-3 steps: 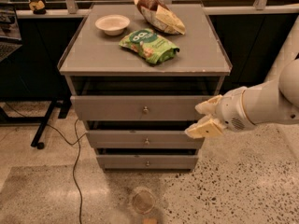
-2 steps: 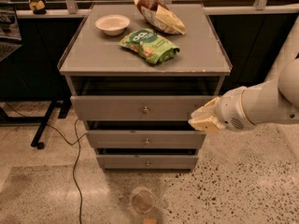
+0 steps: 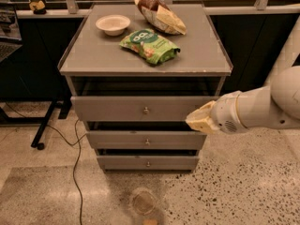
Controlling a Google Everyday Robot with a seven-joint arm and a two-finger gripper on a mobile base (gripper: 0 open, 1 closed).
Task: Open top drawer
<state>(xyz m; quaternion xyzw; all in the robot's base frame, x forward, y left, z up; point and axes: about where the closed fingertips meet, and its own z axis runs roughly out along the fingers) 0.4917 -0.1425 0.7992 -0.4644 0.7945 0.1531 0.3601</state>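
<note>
The top drawer (image 3: 112, 108) is the widest grey front of three on a grey cabinet, with a small round metal knob (image 3: 146, 110) at its centre. A dark gap shows above its front. My gripper (image 3: 198, 119), with pale yellow fingers pressed together, sits at the right end of the top drawer front, right of the knob and apart from it. It holds nothing that I can see. My white arm reaches in from the right edge of the view.
Two narrower drawers, the middle drawer (image 3: 117, 140) and the bottom drawer (image 3: 122, 162), sit below. On the cabinet top (image 3: 93, 55) lie a white bowl (image 3: 113, 23), a green snack bag (image 3: 149, 45) and a brown-and-yellow chip bag (image 3: 159, 14). A black cable (image 3: 75, 163) runs over the floor at left.
The gripper's fingers were spread apart a second ago and have come together. The gripper has stayed at the right end of the top drawer front.
</note>
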